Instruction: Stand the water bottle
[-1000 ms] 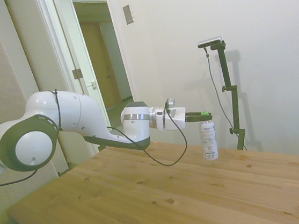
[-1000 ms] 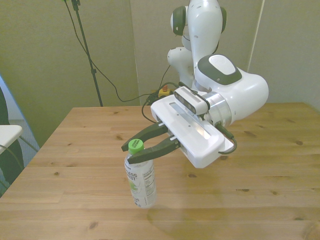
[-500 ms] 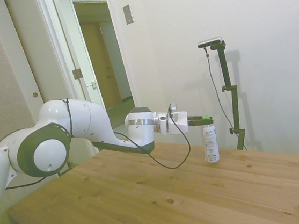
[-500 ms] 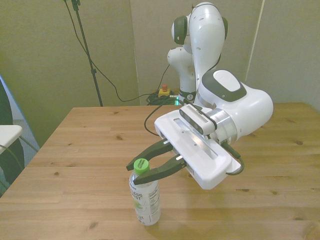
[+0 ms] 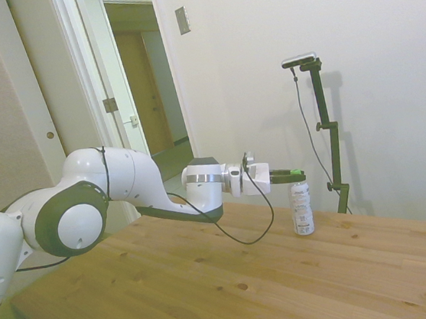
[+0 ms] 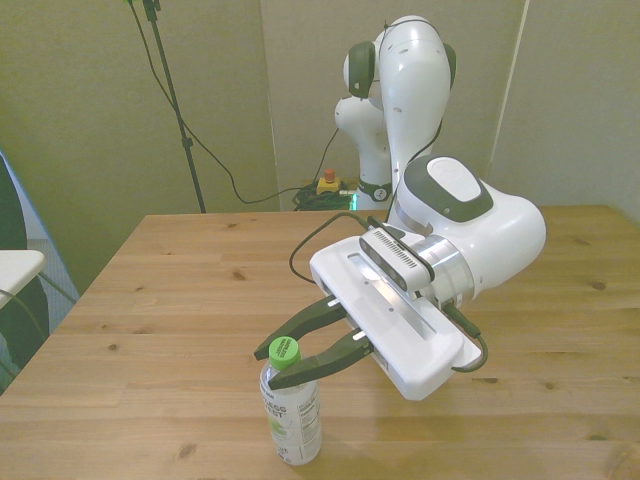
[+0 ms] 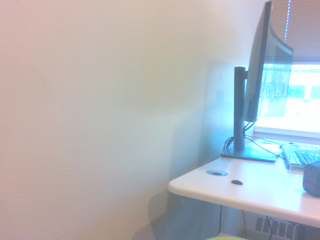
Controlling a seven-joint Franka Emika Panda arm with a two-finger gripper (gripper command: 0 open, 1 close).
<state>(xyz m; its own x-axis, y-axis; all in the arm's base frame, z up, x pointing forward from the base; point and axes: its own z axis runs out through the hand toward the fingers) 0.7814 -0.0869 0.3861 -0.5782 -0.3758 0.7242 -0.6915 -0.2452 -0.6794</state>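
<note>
A white robot arm reaches out level over a wooden table, its gripper held sideways with the two dark fingers pointing away from the wrist. A small clear bottle with a white printed label stands upright on the table directly under the fingertips, near the table edge farthest from the arm's base. Its green cap sits between the two fingers. In the front view the fingers are closed on the bottle's neck, holding it. In the side view the gripper lies level with the cap, and the bottle hangs straight below it with its base on the table. A dark cable loops down from the wrist toward the tabletop. The wrist view shows only a pale wall and, beyond it, a white desk with a monitor on a stand, apart from a sliver of the green cap at the bottom edge.
</note>
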